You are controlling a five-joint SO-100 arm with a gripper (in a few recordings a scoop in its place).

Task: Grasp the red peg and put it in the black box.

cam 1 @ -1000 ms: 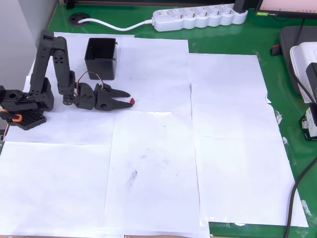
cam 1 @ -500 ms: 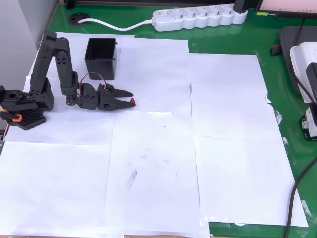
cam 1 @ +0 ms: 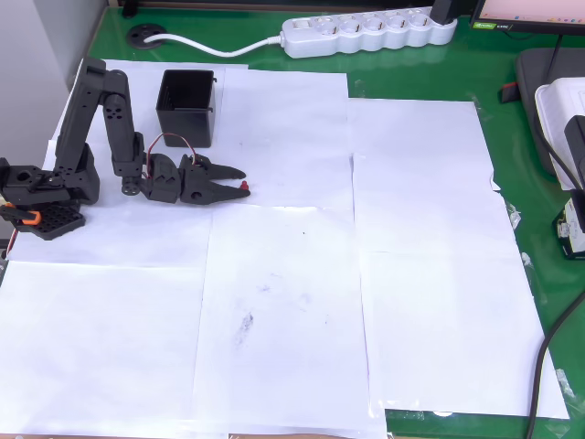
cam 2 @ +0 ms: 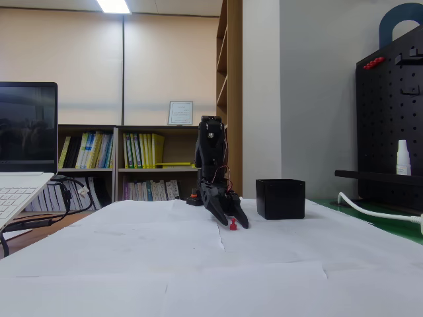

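White paper sheets [cam 1: 292, 302] cover the green table [cam 1: 420, 73] in the overhead view, a power strip [cam 1: 366, 29] lying along the top edge. Black gripper [cam 1: 239, 181] points right, jaws still open, the red peg [cam 1: 245, 188] between their tips. Black box [cam 1: 187, 107] stands just above the arm, apart from it. Over to the fixed view: gripper [cam 2: 234, 220] angled down, peg [cam 2: 232, 225] at the paper between the fingertips, box [cam 2: 280, 199] to its right, bookshelves [cam 2: 125, 165] behind.
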